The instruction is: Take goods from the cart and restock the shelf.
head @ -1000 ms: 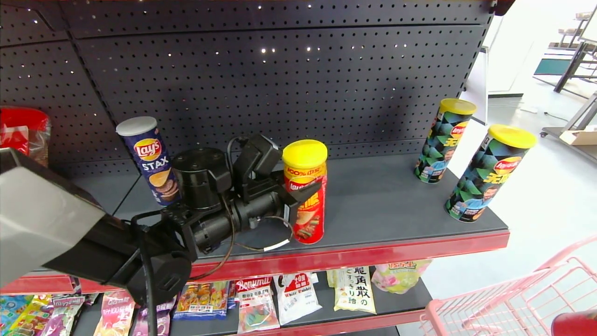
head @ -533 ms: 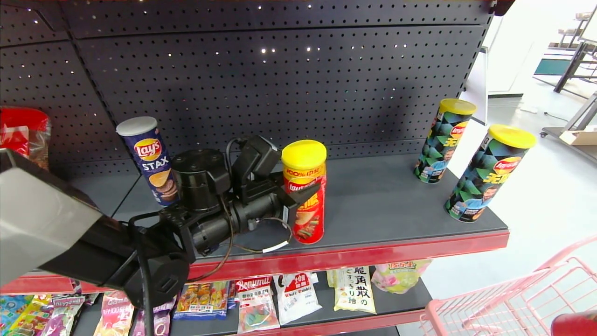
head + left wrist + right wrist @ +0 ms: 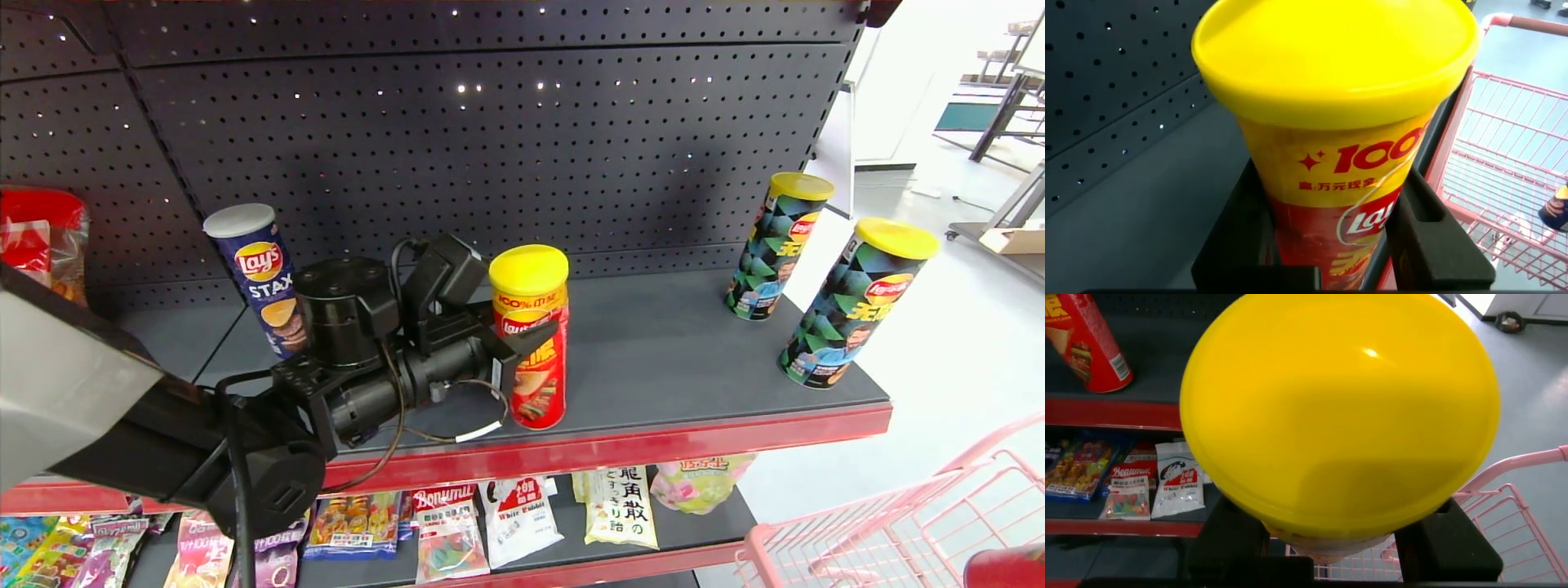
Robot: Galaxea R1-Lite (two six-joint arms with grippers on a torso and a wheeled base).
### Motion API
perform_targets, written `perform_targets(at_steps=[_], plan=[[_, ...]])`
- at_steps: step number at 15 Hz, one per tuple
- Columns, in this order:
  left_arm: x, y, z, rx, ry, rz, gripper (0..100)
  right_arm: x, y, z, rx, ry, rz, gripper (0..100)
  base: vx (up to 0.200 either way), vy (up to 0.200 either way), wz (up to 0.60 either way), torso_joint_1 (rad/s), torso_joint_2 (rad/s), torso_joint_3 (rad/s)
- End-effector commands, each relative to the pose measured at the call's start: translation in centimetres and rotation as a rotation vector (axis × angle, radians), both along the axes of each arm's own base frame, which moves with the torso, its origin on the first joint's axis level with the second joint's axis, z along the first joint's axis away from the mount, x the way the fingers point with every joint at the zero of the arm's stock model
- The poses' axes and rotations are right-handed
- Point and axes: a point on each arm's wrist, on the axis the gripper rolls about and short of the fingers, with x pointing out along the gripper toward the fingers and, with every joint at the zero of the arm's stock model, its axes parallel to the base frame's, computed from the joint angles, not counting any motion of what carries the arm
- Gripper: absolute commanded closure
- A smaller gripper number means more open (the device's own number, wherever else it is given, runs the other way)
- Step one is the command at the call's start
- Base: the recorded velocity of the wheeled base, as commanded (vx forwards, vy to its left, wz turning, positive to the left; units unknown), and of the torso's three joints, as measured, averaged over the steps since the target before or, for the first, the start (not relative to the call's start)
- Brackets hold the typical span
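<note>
Plainly, what matters is how the left hand meets the red can. The hand comes in level from the robot's left, with one finger on each side of the can's upper body, clenched on it. The can stands upright on the shelf, near the front edge. Its long axis is vertical, its yellow lid is on top, and its printed front faces outward. Its base looks to be down on the board, though I cannot be certain it bears weight. To let go, the fingers would, I judge, need to part sideways and the hand back out along the arm's own line. That path should stay low, away from the blue can just behind the wrist. The left arm is the nearer one. The right hand is by the pink cart, grasping a second can whose yellow lid faces the wrist camera, with its axis running away from the lens. Two green cans stand close together toward the shelf's right end.
</note>
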Motion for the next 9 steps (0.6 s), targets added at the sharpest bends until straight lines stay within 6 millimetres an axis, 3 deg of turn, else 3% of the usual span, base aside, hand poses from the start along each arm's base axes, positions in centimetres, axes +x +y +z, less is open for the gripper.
perform_targets(at_steps=[1, 9], plan=[[-0.19, 0.07, 0.41, -0.010, -0.013, -0.002, 100, 0.02, 0.01, 0.02, -0.001, 0.001, 0.001, 100, 0.000, 0.000, 0.00, 0.000, 0.00, 0.000], [-0.68, 0.10, -0.26, 0.005, 0.006, -0.008, 100, -0.01, 0.02, 0.01, 0.000, 0.000, -0.006, 100, 0.000, 0.000, 0.00, 0.000, 0.00, 0.000]])
